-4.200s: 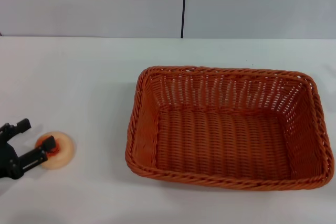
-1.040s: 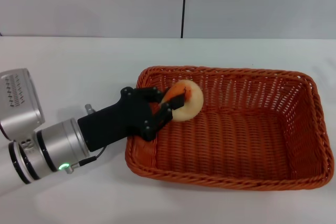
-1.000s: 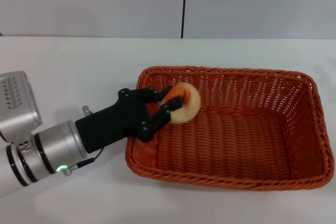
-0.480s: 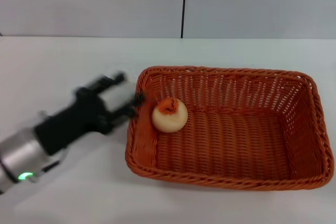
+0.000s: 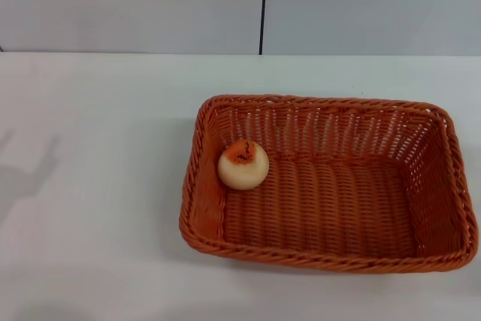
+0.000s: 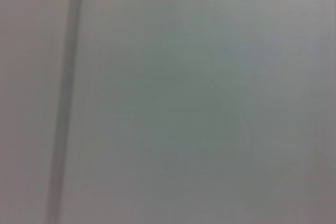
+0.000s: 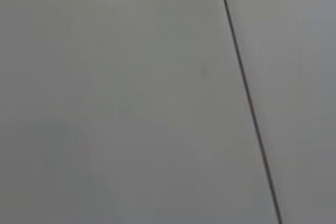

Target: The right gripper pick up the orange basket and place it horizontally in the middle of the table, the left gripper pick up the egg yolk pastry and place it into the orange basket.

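Observation:
The orange basket (image 5: 331,180) lies lengthwise across the white table (image 5: 98,148), a little right of the middle in the head view. Inside it, at its left end near the back wall, rests the egg yolk pastry (image 5: 243,164), tipped with its orange glazed top and dark specks facing that wall. Nothing touches the pastry. Neither the left gripper nor the right gripper shows in the head view. Both wrist views hold only a plain grey wall, with no fingers in them.
A grey wall with a dark vertical seam (image 5: 263,7) stands behind the table. A faint shadow (image 5: 22,178) falls on the tabletop at the far left. The same kind of seam (image 7: 247,103) crosses the right wrist view.
The left gripper carried the pastry from the table's left into the basket, let it go there, then drew back to the left and out of the head view. The basket stayed put.

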### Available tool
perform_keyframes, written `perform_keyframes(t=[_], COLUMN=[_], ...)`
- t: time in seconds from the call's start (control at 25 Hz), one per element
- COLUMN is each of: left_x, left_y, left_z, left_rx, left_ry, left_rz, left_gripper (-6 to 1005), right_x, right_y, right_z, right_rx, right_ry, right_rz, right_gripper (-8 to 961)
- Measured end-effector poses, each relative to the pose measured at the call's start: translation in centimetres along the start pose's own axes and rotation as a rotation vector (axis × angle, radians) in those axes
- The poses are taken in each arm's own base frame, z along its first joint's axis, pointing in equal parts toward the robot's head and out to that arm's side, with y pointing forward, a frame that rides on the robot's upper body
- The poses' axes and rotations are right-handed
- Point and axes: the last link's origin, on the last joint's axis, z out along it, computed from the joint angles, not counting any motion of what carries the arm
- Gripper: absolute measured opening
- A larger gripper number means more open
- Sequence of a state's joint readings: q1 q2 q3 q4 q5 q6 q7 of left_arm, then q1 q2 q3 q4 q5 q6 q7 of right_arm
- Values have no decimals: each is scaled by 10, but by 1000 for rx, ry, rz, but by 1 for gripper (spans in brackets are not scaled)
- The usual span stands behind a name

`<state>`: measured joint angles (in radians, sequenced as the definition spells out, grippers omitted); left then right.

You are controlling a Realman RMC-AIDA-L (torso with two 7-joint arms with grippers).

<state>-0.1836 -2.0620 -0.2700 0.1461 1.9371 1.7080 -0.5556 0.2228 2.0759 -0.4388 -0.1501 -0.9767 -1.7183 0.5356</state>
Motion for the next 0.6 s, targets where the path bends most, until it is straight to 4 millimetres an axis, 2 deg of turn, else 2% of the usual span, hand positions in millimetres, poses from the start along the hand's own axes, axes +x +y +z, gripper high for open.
perform_keyframes(t=[0.24, 0.44, 0.6], left_x=[-2, -3, -4], left_y=[-10, -12, -12], left_z=[-25, -31, -35], left_rx=[161, 193, 207], left_ry=[8, -1, -5], left_rz=[69, 75, 78], left_gripper=[805, 805, 805], right_x=[16, 22, 24], right_y=[5, 1, 2], right_z=[-3, -5, -5], right_rx=[88, 164, 187], right_ry=[50, 67, 67], right_rz=[-23, 22, 41], right_gripper=[474, 651, 651])
